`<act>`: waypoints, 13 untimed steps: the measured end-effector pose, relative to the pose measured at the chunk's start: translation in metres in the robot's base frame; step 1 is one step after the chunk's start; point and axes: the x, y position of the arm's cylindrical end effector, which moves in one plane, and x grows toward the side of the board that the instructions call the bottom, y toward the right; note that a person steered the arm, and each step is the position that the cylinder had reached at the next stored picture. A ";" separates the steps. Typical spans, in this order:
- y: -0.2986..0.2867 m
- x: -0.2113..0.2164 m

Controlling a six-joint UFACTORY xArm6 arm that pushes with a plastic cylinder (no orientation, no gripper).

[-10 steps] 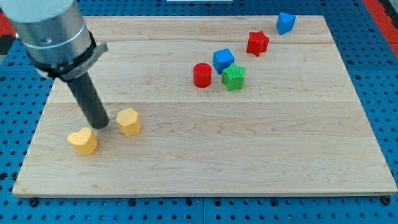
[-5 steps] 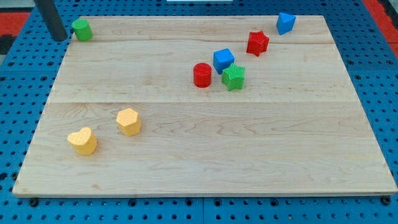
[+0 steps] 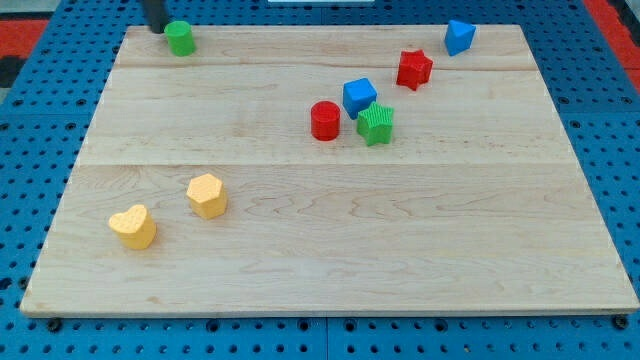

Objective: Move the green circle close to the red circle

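One green circle point(image 3: 180, 38) sits at the board's top-left edge, my tip point(image 3: 157, 28) touching its left side; the rod grips nothing. The red circle point(image 3: 324, 120) lies well apart toward the middle, beside a blue cube point(image 3: 359, 97) and green star point(image 3: 376, 124).

Eight blocks: two green point(image 3: 180, 38) point(image 3: 376, 123), two red point(image 3: 325, 120) point(image 3: 414, 69), two blue point(image 3: 359, 96) point(image 3: 459, 36), two yellow point(image 3: 206, 195) point(image 3: 133, 226).

My tip point(image 3: 157, 29) touches the green circle point(image 3: 180, 38) from the view's left, well apart from the red circle point(image 3: 324, 120).
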 end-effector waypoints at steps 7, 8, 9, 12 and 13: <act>0.129 0.114; 0.148 0.124; 0.176 0.114; 0.111 0.199; 0.110 0.192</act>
